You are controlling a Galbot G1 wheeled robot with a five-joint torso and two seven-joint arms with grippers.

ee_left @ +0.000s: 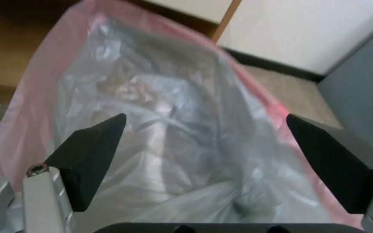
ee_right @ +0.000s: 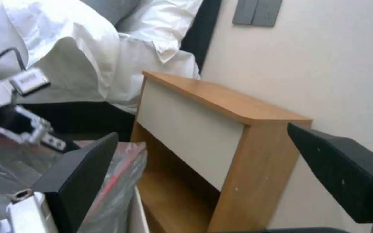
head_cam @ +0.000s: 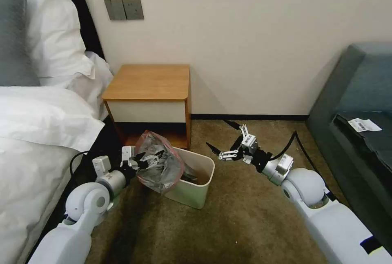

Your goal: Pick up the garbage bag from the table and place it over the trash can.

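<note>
The garbage bag (head_cam: 161, 166) (ee_left: 173, 113), grey and crinkly with a pink-red rim, stands bunched over the left end of the cream trash can (head_cam: 196, 190) on the carpet. My left gripper (head_cam: 153, 158) (ee_left: 204, 118) is open, its fingers spread wide against the bag's side. To the right of the can, my right gripper (head_cam: 219, 135) (ee_right: 201, 136) hovers open and holds nothing. The table (head_cam: 149, 82) (ee_right: 221, 100), a wooden nightstand with a white drawer front, stands just behind the can with a bare top. The right wrist view catches the bag (ee_right: 117, 181) beside the nightstand.
A bed with a white duvet (head_cam: 36, 133) and pillows runs along the left, close to my left arm. A dark sofa (head_cam: 359, 105) stands at the right. Open carpet (head_cam: 228, 223) lies in front of the can. The wall is behind the nightstand.
</note>
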